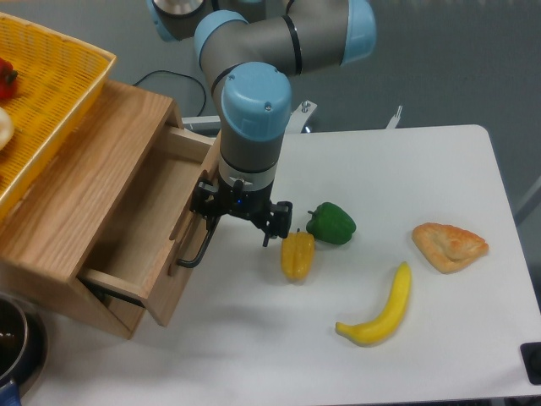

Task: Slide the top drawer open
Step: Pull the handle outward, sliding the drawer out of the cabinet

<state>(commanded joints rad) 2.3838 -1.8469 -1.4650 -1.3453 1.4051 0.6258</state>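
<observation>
Top drawer (135,233) stands partly out; hand (209,222), wrist pointing down, is at its black handle (196,245).

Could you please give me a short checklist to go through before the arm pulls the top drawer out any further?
1. Gripper at the black bar handle: ok.
2. Jaws closed on the handle: no, they stand wide open.
3. Top drawer partly open, inside visible: ok.
4. Pull path clear: ok, the yellow pepper lies well below the gripper.
5. Green pepper and banana lie clear of the drawer front: ok.
</observation>
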